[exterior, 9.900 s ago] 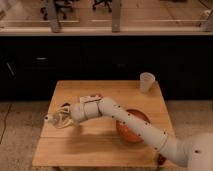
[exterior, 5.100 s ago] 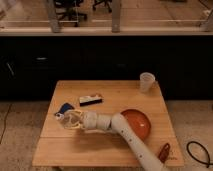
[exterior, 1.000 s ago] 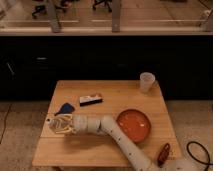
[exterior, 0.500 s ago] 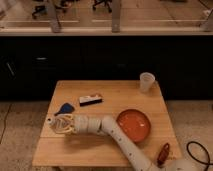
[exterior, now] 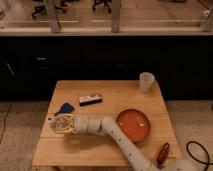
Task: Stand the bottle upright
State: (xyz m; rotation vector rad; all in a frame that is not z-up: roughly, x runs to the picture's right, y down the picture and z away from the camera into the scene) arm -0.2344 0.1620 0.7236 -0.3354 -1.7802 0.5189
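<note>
The bottle [exterior: 59, 124] is a small clear thing near the table's left edge, with its pale cap [exterior: 50, 119] showing at its left end. I cannot tell whether it stands upright or leans. My gripper [exterior: 63, 125] is right at the bottle and overlaps its body. The white arm [exterior: 112, 135] reaches in from the lower right, low across the front of the wooden table [exterior: 115, 90].
An orange plate [exterior: 134, 124] lies right of the arm. A translucent white cup [exterior: 146, 81] stands at the back right corner. A dark flat box [exterior: 90, 100] and a blue packet [exterior: 64, 108] lie behind the gripper. A reddish object [exterior: 162, 153] sits at the front right edge.
Over the last second the gripper and bottle have stayed in almost the same spot at the table's left. Several seconds ago the gripper was a little higher, over about the same spot.
</note>
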